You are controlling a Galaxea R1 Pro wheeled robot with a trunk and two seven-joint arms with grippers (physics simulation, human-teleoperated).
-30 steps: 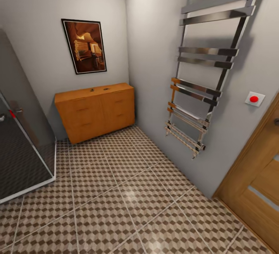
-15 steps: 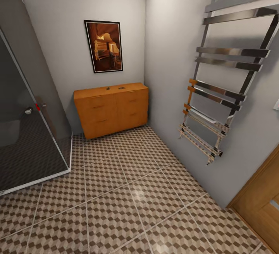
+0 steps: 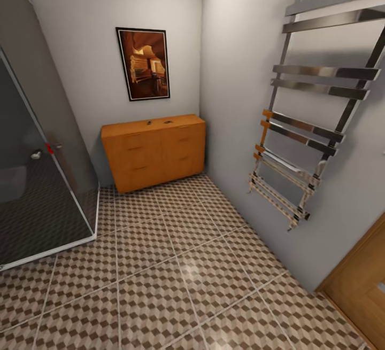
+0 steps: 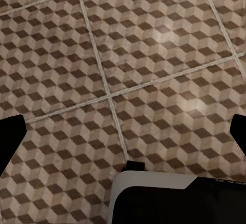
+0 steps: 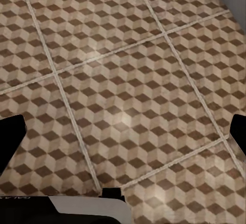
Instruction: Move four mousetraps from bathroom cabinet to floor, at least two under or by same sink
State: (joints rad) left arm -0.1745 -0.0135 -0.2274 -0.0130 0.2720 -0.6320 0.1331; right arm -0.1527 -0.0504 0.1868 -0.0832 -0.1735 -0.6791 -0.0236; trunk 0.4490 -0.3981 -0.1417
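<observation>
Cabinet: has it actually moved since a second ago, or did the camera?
No. The cabinet sits against the same wall corner below the picture; the whole view shifted together, so the camera turned.

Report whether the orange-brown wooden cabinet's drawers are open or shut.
Shut. In the head view every drawer front of the orange-brown wooden cabinet sits flush, none pulled out; two small dark items lie on its top.

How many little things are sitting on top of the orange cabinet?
2. One small dark thing sits near the middle of the cabinet top, another just right of it. They're too small to identify; more may be inside.
</observation>
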